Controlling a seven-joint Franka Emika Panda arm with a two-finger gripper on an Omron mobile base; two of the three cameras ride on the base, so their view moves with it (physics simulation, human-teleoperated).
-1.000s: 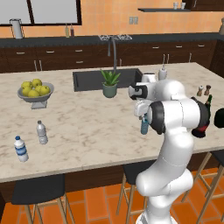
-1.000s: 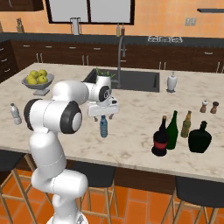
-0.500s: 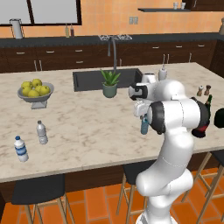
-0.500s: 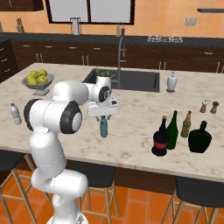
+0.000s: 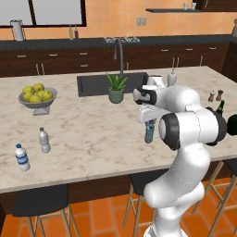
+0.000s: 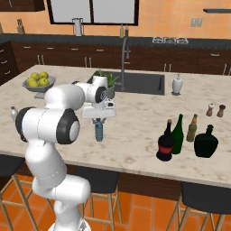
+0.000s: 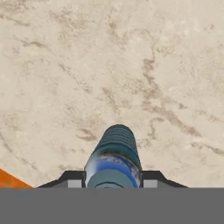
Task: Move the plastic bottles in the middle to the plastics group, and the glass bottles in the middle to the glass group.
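Blue translucent plastic, 1 small bottle (image 5: 149, 131): we log it upright in the middle of the marble counter (image 5: 88, 139), its cap up between the 2 fingers of the claw (image 6: 98, 120). In the hand view the fingers (image 7: 72, 178) sit tight on either side of the cap; we read the claw as closed on the bottle near its top. Whether the base has left the stone we cannot tell.

Destination: 2 clear bottles, 1 labelled (image 5: 21, 157), 1 plain grey (image 5: 44, 140), at the near left of the counter, well apart from the blue bottle.

Already in the glass group: 1 tall green bottle (image 6: 177, 134) and 1 black bottle with a red label (image 6: 165, 142), touching or nearly so, at the near right; 1 slim brown bottle (image 6: 192, 128) just beside them.

Risks, in our judgement:
1. The grip is high on a slim, ribbed body; a fast swing left could make the bottle pivot or slip.
2. A low carry could drag the base across the stone.
3. Setting down too close could topple the 2 clear bottles.

Change against 0.5 s and 1 s ago: arm, claw and bottle have shifted slightly left.
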